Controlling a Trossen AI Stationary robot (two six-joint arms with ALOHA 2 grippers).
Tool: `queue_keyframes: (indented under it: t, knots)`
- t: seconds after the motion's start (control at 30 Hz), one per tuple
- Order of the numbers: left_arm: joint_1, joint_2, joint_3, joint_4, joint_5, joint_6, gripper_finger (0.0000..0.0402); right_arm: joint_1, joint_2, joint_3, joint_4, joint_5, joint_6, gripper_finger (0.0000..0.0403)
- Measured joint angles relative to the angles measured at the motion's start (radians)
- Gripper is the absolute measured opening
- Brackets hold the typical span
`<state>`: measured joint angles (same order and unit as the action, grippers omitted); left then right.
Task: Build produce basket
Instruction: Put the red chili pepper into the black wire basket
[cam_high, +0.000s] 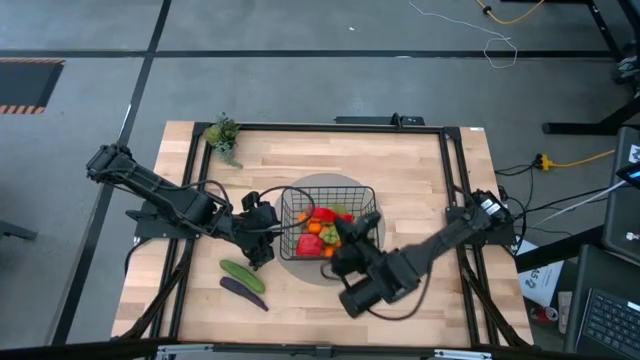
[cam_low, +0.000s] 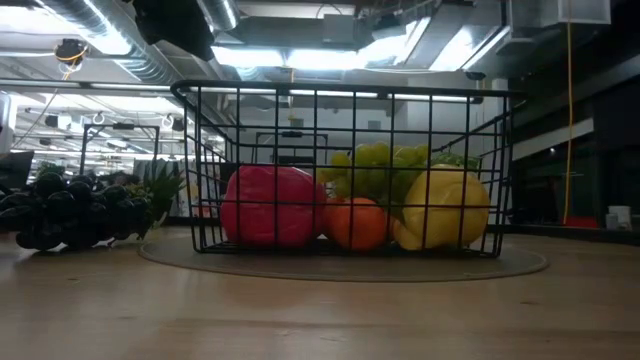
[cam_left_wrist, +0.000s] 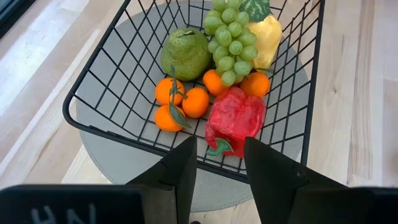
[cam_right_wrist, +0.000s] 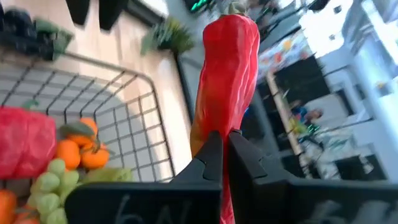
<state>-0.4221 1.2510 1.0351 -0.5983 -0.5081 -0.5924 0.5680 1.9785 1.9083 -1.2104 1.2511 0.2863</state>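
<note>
The black wire basket (cam_high: 330, 188) stands on a grey round mat (cam_low: 340, 268) in the middle of the table. It holds a red bell pepper (cam_left_wrist: 236, 118), a green pear (cam_left_wrist: 185, 53), green grapes (cam_left_wrist: 229, 28), a yellow fruit (cam_left_wrist: 268, 38) and several oranges (cam_left_wrist: 196, 101). My right gripper (cam_right_wrist: 225, 140) is over the basket's near right corner, shut on a long red pepper (cam_right_wrist: 227, 74). My left gripper (cam_left_wrist: 219, 168) stands open just outside the basket's left wall (cam_left_wrist: 112, 134). My left gripper shows in the low view. My right gripper pinches the long red pepper between its two fingers at the narrow part (cam_right_wrist: 224, 127) away from the stem. The pepper sticks out past the fingertips, stem end (cam_right_wrist: 235, 9) farthest from them. It is lifted clear above the basket.
A cucumber (cam_high: 242, 274) and a purple eggplant (cam_high: 243, 292) lie on the table near the front left of the basket. Dark grapes (cam_low: 60, 210) lie beside the basket's left side. A small green plant (cam_high: 222, 135) stands at the far left corner.
</note>
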Motion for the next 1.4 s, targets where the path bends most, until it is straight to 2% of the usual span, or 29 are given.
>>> queue_keyframes:
  t: [0.3, 0.63, 0.93, 1.2, 1.3, 1.4]
  knots:
    - [0.000, 0.000, 0.000, 0.000, 0.000, 0.000, 0.0128, -0.144, 0.000, 0.000, 0.003, -0.220, 0.052, 0.0002]
    - [0.000, 0.000, 0.000, -0.002, 0.000, -0.001, 0.0128, -0.255, 0.000, -0.002, 0.057, -0.472, 0.104, 0.0038]
    - [0.000, 0.000, 0.000, -0.003, 0.000, -0.001, 0.0128, -0.287, -0.001, -0.002, 0.160, -0.560, 0.102, 0.0042]
    - [0.000, 0.000, 0.000, -0.016, 0.000, -0.004, 0.0128, -0.293, -0.001, -0.002, 0.180, -0.636, 0.154, 0.0043]
    - [0.000, 0.000, 0.000, -0.016, 0.001, -0.005, 0.0128, -0.293, -0.001, -0.002, 0.181, -0.662, 0.153, 0.0054]
    - [0.000, 0.000, 0.000, -0.016, 0.001, -0.006, 0.0128, -0.293, -0.001, -0.002, 0.182, -0.667, 0.150, 0.0082]
